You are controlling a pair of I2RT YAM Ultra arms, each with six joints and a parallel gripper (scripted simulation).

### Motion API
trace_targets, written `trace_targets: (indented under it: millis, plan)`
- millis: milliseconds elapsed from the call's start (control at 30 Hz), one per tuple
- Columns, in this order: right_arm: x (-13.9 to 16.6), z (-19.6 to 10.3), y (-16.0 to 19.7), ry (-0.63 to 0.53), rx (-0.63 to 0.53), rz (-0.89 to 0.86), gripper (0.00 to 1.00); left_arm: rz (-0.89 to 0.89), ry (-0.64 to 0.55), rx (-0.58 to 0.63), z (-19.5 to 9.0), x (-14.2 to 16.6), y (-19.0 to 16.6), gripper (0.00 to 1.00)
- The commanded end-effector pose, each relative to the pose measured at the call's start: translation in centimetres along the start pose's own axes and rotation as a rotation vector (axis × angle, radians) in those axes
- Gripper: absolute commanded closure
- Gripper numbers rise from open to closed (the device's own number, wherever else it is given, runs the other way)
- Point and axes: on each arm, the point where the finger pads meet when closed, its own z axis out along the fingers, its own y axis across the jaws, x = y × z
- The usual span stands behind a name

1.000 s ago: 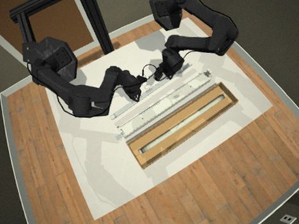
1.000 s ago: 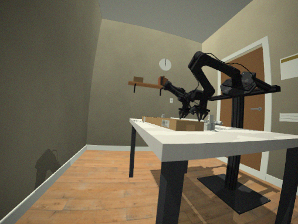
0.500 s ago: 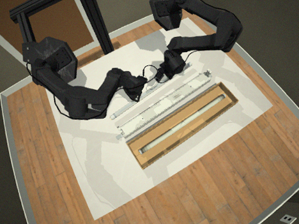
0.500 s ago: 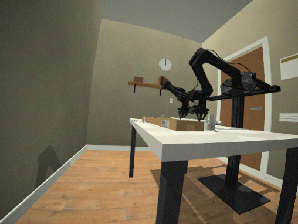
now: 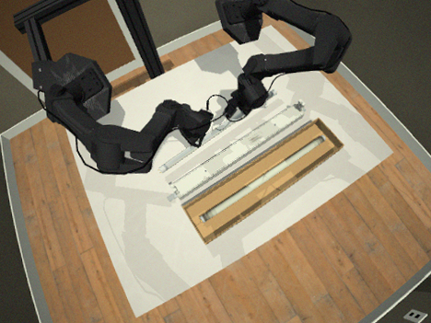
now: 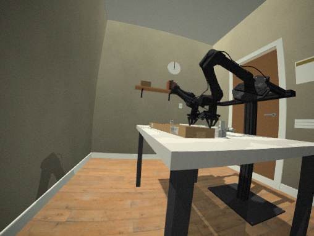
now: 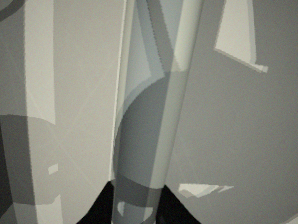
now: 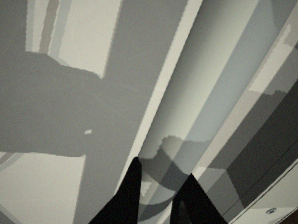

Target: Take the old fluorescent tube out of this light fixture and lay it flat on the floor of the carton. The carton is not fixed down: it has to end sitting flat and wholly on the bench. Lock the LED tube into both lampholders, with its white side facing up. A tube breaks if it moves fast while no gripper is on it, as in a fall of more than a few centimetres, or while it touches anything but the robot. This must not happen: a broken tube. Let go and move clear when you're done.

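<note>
The old fluorescent tube (image 5: 263,177) lies flat in the carton (image 5: 254,169) (image 6: 199,133). The LED tube (image 5: 179,157) (image 6: 229,129) (image 7: 145,125) (image 8: 210,75) is behind the fixture (image 5: 234,155), roughly parallel to it. My left gripper (image 5: 233,115) (image 6: 211,126) (image 7: 135,191) is shut on the LED tube, and my right gripper (image 5: 198,145) (image 6: 191,124) (image 8: 158,171) is shut on it nearer its other end. A pale strip and a grey strip show along the tube. Its exact height is unclear. The lampholders (image 5: 173,188) (image 5: 299,106) stand at the fixture's ends, with no tube seen between them.
The carton sits on the white bench (image 5: 148,248) in front of the fixture, close alongside it. The fixture stands between the LED tube and the carton. My two wrists are close together over the LED tube.
</note>
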Motion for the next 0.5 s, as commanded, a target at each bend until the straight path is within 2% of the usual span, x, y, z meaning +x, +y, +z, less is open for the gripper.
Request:
trace_targets:
  millis: [0,167,300,333,367,467]
  plan:
    - [-1.4,-0.8,-1.4,-0.048,0.01,0.013,0.89,-0.016,-0.047,-0.012,-0.4,-1.5,1.1,0.89]
    - [-0.5,-0.1,-1.2,-0.034,-0.025,0.024,0.89,-0.014,-0.039,0.02,-0.2,-1.0,0.7,0.89]
    - [-1.3,-0.9,-1.6,-0.05,-0.005,0.017,0.89,-0.019,-0.046,0.005,-0.4,-1.2,1.1,0.89]
    - [-1.0,-0.4,-0.4,-0.04,-0.044,0.001,0.89,-0.008,-0.043,0.035,-0.4,-1.1,0.6,0.89]
    - [-1.0,-0.8,-1.6,-0.047,-0.034,0.018,0.89,-0.006,-0.045,0.04,-0.5,-1.2,0.6,0.89]
    - [-0.5,-0.3,-1.0,-0.036,-0.068,0.016,0.89,-0.013,-0.034,0.065,-0.2,-0.8,0.6,0.89]
